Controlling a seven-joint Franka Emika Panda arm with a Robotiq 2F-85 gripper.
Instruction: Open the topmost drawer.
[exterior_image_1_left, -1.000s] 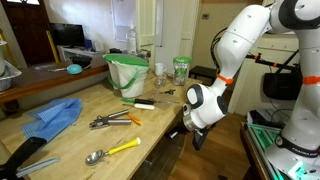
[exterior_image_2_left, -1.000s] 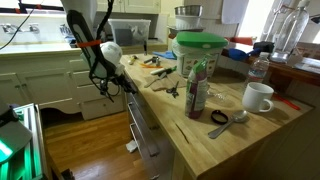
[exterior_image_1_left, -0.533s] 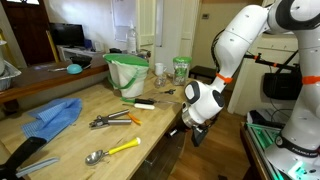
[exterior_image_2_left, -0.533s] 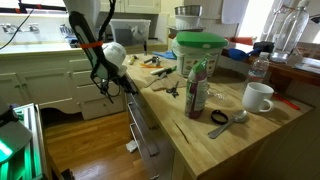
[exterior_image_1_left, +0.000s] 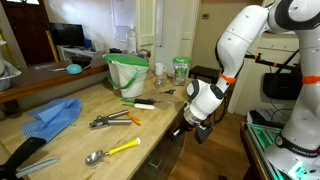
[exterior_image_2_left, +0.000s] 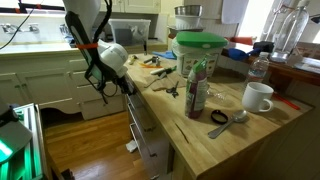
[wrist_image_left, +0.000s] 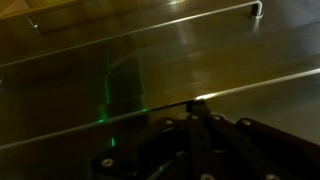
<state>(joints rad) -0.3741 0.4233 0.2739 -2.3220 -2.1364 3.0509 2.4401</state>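
The topmost drawer (exterior_image_2_left: 138, 112) is the shiny metal front just under the butcher-block counter's edge; it also shows in an exterior view (exterior_image_1_left: 171, 140). Its inside is hidden. My gripper (exterior_image_1_left: 194, 128) is pressed against the counter's side at that height in both exterior views (exterior_image_2_left: 122, 86). In the wrist view, dark, shiny metal fronts fill the frame, with a metal bar handle (wrist_image_left: 205, 14) along the top. The gripper's (wrist_image_left: 196, 106) fingers come together to a point, and their tips touch a bright seam between two fronts. Nothing shows between the fingers.
The countertop (exterior_image_1_left: 75, 135) carries a green pail (exterior_image_1_left: 127, 72), a blue cloth (exterior_image_1_left: 55, 115), tongs (exterior_image_1_left: 113, 120), and a yellow-handled spoon (exterior_image_1_left: 112, 151). Near the other end stand a bottle (exterior_image_2_left: 197, 90) and a white mug (exterior_image_2_left: 258, 97). Wooden floor (exterior_image_2_left: 75, 140) lies beside the counter.
The arm and gripper have shifted slightly outward from the counter's side. Whether the drawer front moved with them cannot be told.
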